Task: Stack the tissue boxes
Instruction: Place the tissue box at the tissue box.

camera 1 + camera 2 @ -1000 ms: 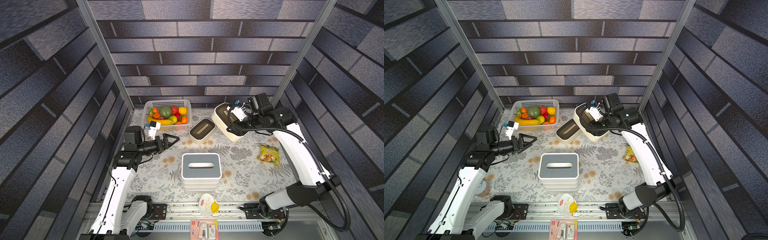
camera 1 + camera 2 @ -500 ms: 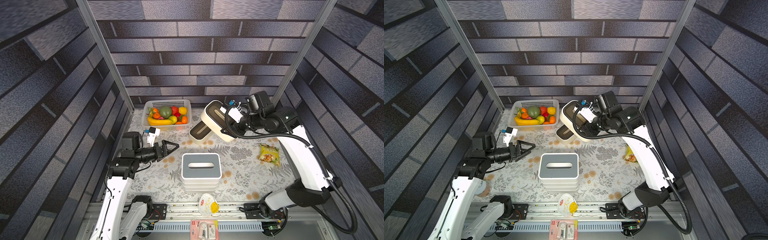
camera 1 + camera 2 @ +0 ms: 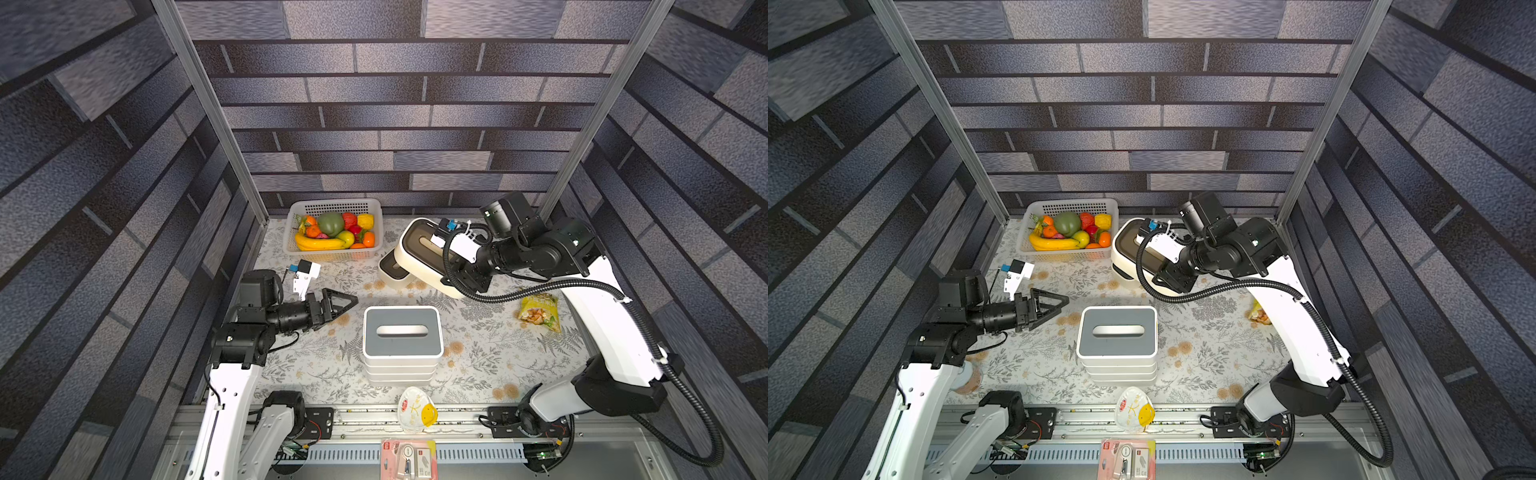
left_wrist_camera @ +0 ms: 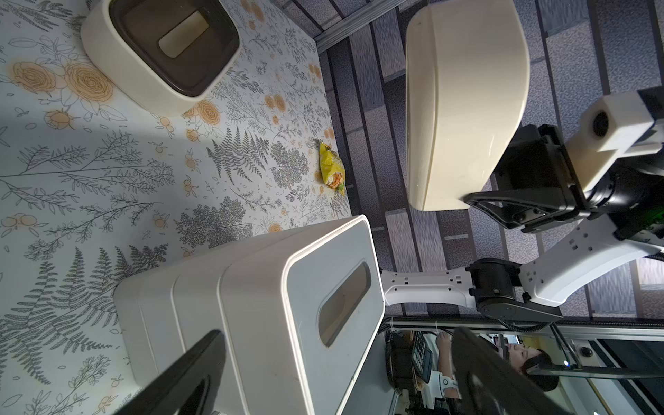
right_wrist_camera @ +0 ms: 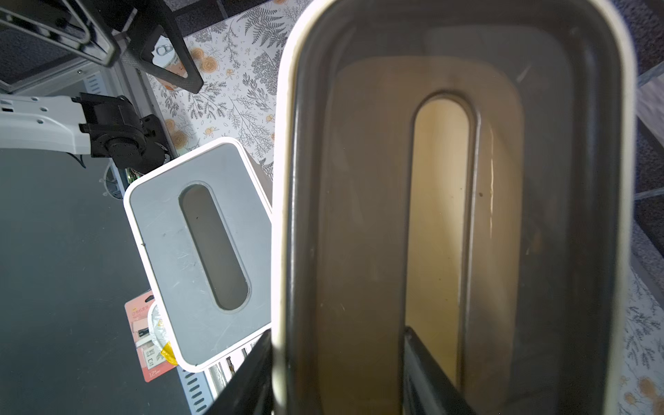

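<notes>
Top views show a floral-print tabletop (image 3: 490,361) enclosed by grey brick-patterned walls (image 3: 374,116).

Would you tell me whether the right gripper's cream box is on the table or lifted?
Lifted: in the left wrist view the cream box hangs clear of the table, in the right gripper.

Your left gripper (image 3: 347,300) stands wide open and empty, forearm level, pointing inward. Your right gripper (image 5: 337,373) is clamped on the cream tissue box (image 3: 417,270), arm raised, wrist tilted.
</notes>
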### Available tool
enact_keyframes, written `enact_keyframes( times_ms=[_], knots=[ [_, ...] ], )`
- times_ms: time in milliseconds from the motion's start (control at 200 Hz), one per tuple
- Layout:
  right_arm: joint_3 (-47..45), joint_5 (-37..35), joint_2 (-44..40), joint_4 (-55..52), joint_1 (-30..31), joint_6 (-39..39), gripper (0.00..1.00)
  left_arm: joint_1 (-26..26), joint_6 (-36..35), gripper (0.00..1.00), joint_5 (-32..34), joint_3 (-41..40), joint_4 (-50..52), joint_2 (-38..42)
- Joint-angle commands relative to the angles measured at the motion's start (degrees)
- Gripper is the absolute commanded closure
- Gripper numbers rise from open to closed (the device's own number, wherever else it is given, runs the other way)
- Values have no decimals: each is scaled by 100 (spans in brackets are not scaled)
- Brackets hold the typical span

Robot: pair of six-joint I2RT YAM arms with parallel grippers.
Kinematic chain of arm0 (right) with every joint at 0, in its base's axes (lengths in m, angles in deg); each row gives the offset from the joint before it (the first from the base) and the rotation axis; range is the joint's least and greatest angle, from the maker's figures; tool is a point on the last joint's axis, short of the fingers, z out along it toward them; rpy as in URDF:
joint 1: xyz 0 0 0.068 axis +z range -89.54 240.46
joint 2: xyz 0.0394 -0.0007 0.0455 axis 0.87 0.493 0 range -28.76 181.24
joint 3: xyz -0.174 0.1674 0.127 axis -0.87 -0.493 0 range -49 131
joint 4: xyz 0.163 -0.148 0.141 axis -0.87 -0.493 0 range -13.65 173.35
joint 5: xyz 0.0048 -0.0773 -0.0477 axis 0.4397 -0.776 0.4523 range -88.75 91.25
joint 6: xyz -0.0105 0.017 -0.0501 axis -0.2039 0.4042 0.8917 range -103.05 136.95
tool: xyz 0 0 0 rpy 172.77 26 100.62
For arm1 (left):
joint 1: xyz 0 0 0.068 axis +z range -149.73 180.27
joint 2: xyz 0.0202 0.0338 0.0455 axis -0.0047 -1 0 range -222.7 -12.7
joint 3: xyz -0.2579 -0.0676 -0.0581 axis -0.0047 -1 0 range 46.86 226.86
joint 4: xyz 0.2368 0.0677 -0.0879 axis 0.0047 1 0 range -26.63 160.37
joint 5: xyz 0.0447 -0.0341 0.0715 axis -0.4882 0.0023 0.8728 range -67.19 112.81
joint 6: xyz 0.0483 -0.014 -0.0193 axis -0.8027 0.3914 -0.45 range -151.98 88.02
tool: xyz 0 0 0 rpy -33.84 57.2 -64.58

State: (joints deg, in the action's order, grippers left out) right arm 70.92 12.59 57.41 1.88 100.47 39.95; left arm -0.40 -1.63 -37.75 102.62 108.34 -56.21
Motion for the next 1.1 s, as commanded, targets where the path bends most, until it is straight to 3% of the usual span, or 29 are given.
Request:
enact_keyframes(
  times_ms=[0,411,666,947,1092],
  knots=[
    [211,-44,-23,6,84,237,55,40,-268,0,-220,245,126,82],
    [543,502,157,-68,319,401,55,46,-583,0,-54,396,-104,323],
    [391,517,57,9,462,354,55,49,-1640,0,570,810,407,357],
    [359,712,31,-147,622,501,55,49,-2301,0,-96,780,231,369],
    [415,719,75,-285,698,590,55,49,-2628,0,-110,769,287,389]
  ],
)
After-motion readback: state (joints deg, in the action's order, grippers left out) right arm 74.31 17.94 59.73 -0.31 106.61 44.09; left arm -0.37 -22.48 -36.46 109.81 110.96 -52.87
